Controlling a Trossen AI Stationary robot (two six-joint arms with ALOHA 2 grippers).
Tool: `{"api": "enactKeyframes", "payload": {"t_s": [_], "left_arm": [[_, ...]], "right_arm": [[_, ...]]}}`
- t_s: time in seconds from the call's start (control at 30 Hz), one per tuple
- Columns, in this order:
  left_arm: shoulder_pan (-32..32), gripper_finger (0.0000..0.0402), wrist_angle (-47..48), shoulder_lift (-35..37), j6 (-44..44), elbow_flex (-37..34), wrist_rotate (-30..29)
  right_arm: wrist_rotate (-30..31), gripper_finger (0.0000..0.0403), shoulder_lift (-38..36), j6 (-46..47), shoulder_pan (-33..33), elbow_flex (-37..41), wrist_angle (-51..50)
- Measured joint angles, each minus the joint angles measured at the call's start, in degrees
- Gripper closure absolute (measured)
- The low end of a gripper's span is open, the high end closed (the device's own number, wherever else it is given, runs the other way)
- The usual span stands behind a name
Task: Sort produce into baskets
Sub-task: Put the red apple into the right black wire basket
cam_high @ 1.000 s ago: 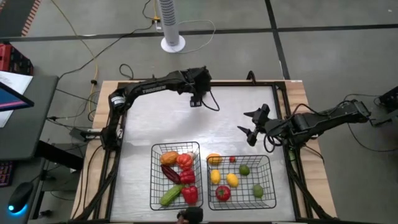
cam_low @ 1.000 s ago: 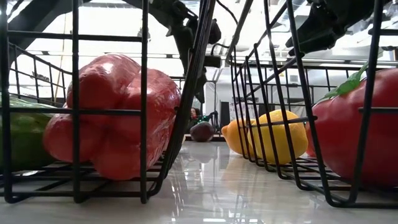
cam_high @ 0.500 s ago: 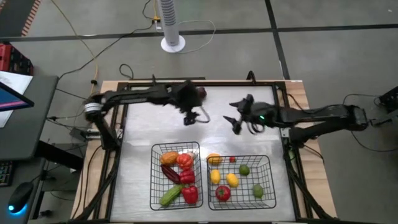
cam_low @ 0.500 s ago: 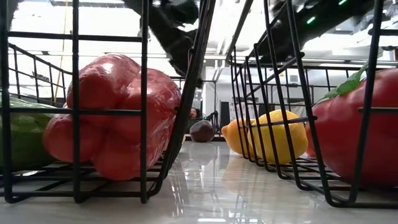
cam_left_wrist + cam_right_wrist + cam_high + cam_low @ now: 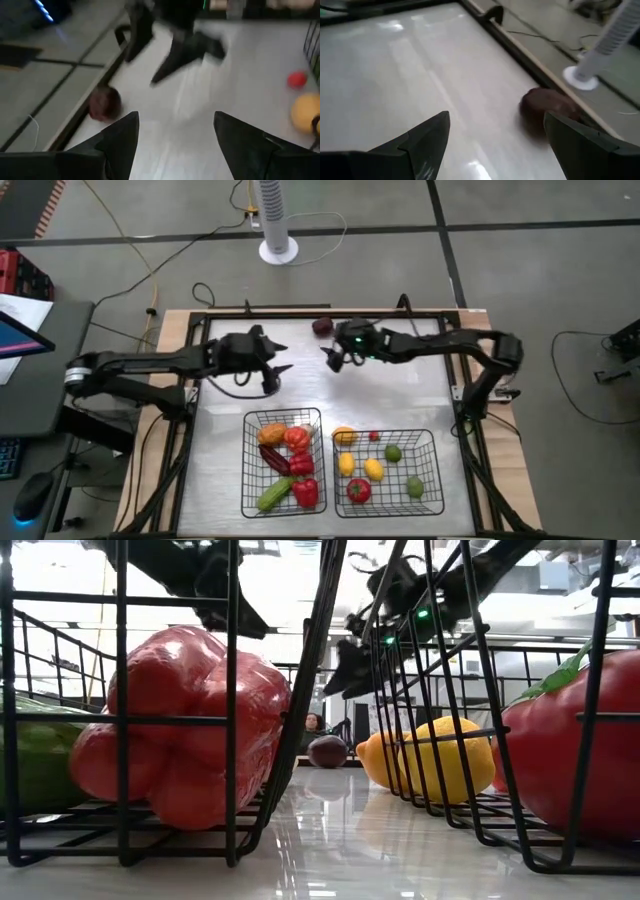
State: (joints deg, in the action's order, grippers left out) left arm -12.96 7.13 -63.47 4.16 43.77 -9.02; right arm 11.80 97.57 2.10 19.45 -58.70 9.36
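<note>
— Purple is all we have left loose: one dark purple piece [image 5: 322, 327] sits at the counter's [image 5: 400, 395] far edge, right against the raised rim. The right tool [image 5: 334, 359] hovers just beside it with its fingers spread wide and nothing between them.

— And our left tool [image 5: 277, 375]?

— Near the middle of the counter's left half, fingers apart, empty too. What worries us is that rim. If we close off-centre on a round piece, it could squirt sideways along the edge or hop over the rim onto the floor. The two arms are also near each other, so a careless swing might clip one against the other.

— Where does the piece belong?

— We judge the left basket [image 5: 281, 461], with the other dark piece and the peppers; the right basket [image 5: 387, 470] holds lemons, limes and a tomato.

— What can't we make out?

— The left wrist view is smeared, so the rim's height is unclear. The low view hides most of the counter behind mesh. We cannot say what kind of produce the purple piece is.
</note>
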Motion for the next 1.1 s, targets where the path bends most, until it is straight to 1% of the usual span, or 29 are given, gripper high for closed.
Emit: {"api": "enactKeyframes", "payload": {"t_s": [0.1, 0.2, 0.3, 0.4, 0.63, 0.73, 0.83, 1.0, 1.1], "left_arm": [[0.49, 0.0155, -1.97, 3.36, -1.39, -1.36, -0.71], [0.60, 0.0155, -1.98, 5.14, -1.72, -1.57, -0.63], [0.58, 0.0155, -2.07, 6.19, -0.83, -1.57, -0.49], [0.58, 0.0155, -2.18, 6.24, 0.39, -1.56, -0.47], [0.58, 0.0155, -1.30, 5.89, 1.87, -1.57, -0.45], [0.58, 0.0155, -1.54, 5.89, 2.61, -1.56, -0.47], [0.58, 0.0155, -1.90, 5.89, 3.79, -1.57, -0.45], [0.58, 0.0155, -2.34, 5.89, 4.85, -1.57, -0.65], [0.56, 0.0155, -2.08, 5.87, 4.90, -1.57, -0.41]], "right_arm": [[5.40, 0.0054, 4.14, -0.67, 0.32, -3.63, 0.01], [7.92, 0.0054, 6.89, -0.88, 0.75, -5.41, 1.78], [7.64, 0.0054, 9.25, -1.28, 1.45, -5.53, 5.43], [6.03, 0.0054, 11.34, -1.43, 2.59, -5.49, 8.14], [5.33, 0.0054, 15.48, 0.89, 3.97, -8.71, 7.49], [5.74, 0.0054, 16.84, 2.39, 4.01, -11.97, 5.15], [6.62, 0.0054, 18.19, 3.79, 4.16, -15.90, 0.00], [10.75, 0.0054, 20.75, 6.10, 4.11, -21.78, -8.89], [10.76, 0.0054, 21.96, 7.38, 4.12, -23.64, -11.47]]}}
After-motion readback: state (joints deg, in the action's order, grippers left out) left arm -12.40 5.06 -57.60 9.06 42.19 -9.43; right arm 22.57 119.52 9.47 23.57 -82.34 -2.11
